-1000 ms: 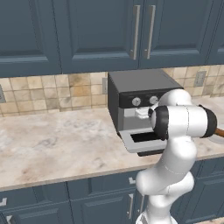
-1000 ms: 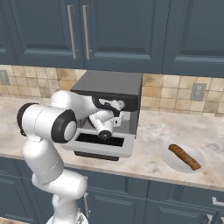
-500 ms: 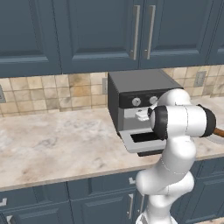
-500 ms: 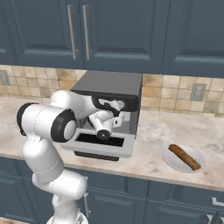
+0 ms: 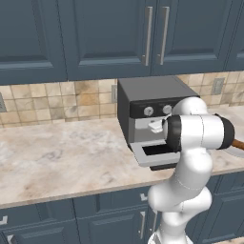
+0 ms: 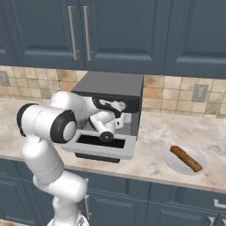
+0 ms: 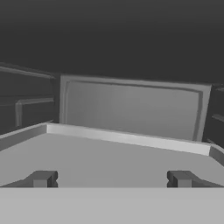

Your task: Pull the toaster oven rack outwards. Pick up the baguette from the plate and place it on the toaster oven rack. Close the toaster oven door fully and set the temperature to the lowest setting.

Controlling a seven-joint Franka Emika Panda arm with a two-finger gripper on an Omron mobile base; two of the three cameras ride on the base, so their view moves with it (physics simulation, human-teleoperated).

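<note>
The toaster oven stands on the counter with its door folded down flat in front. My hand reaches into the oven mouth above the door. The gripper is open, its two fingertips set wide apart just over the light grey rack. Nothing is between them. The rack's raised far rim and the oven's back wall lie ahead. The baguette lies on the plate to the right of the oven. In the left base view my arm covers the right part of the oven front.
Dark blue wall cabinets hang right above the oven. The marble counter stretches wide to the oven's left. A tiled backsplash with an outlet runs behind. The oven's side walls close in the hand on both sides.
</note>
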